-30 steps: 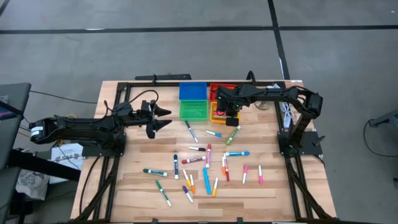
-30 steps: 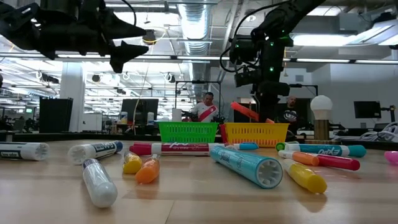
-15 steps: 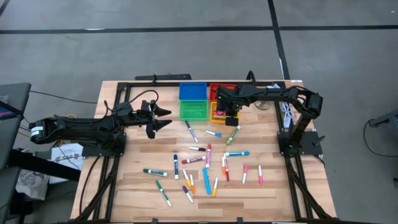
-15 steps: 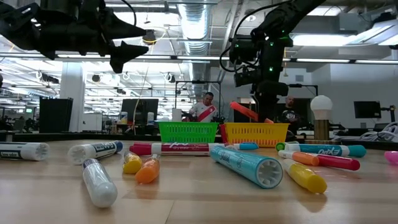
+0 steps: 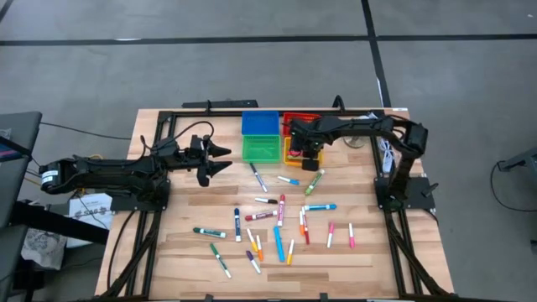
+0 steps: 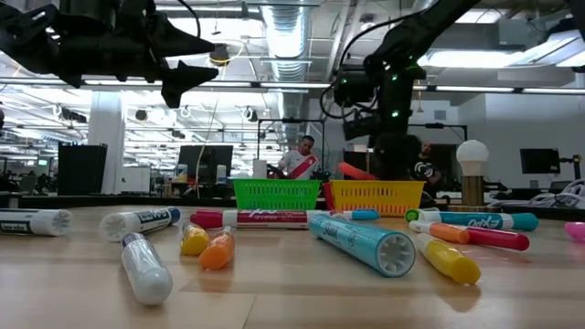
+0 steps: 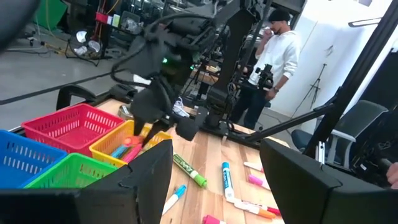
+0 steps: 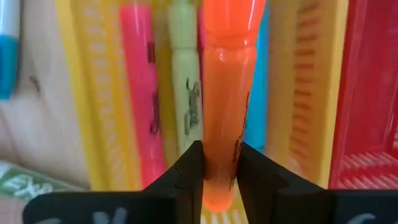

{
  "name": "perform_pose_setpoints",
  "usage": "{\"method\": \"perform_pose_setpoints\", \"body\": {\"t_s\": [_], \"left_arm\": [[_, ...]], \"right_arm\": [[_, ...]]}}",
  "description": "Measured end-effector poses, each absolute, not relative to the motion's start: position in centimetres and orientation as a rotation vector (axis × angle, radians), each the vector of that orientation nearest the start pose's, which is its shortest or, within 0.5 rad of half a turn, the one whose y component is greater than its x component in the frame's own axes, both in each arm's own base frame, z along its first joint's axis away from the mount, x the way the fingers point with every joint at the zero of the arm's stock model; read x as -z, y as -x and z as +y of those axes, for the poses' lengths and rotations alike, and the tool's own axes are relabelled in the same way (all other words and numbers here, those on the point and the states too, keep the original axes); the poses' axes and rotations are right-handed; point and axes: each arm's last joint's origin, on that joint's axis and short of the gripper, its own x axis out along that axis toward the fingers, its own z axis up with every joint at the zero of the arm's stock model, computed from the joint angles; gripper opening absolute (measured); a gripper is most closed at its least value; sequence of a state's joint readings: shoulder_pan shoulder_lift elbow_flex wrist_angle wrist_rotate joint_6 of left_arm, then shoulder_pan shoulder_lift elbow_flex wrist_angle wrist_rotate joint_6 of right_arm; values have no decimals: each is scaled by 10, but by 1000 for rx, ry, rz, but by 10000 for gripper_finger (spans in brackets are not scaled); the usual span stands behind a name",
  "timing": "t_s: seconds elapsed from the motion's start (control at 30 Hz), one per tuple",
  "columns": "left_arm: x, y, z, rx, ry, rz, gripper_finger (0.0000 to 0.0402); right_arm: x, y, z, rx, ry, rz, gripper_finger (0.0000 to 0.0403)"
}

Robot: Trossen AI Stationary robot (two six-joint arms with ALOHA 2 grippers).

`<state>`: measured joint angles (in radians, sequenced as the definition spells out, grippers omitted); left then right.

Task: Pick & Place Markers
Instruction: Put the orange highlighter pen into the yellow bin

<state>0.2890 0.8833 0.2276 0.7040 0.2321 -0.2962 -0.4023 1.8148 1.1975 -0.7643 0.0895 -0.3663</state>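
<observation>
Several markers [image 5: 277,220] lie scattered flat on the wooden table, and large in the low view [image 6: 356,242]. My right gripper [image 5: 312,153] hangs over the yellow bin [image 5: 291,152], shut on an orange marker [image 8: 225,93]. A pink marker [image 8: 138,93], a yellow one [image 8: 184,87] and a blue one lie in that bin under it. My left gripper [image 5: 228,159] is open and hovers above the table's left part, clear of everything; it also shows in the low view [image 6: 203,57]. My right gripper pinches the orange marker's barrel near one end [image 8: 219,163] between its two fingers [image 8: 186,174], coming from above. The marker is lifted and tilted [image 6: 355,171], and its lower end dips behind the yellow bin's wall [image 6: 377,196].
Blue [image 5: 260,123], green [image 5: 263,148], yellow and red [image 5: 299,120] bins stand together at the table's far middle. A black frame [image 5: 168,117] rims the table. People stand in the room beyond [image 7: 273,56]. Bare wood lies at the table's left [image 5: 180,210].
My right gripper has sunk toward the yellow bin with the orange marker. The marker now sits lower, with more of it behind the bin's wall. My left arm has kept still.
</observation>
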Motion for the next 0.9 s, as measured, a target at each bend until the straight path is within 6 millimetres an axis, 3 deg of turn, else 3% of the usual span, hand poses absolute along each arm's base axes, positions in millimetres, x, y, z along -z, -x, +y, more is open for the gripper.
{"method": "perform_pose_setpoints", "body": {"t_s": [0.33,0.63,0.9], "left_arm": [[-212,-174,43,-39,280,-67,242],[-212,-174,44,-41,276,-68,242],[-212,-174,44,-41,276,-68,241]], "right_arm": [[-153,-313,-135,142,66,1481,78],[-152,-314,-135,143,70,1478,89],[-154,-316,-137,145,73,1467,129]]}}
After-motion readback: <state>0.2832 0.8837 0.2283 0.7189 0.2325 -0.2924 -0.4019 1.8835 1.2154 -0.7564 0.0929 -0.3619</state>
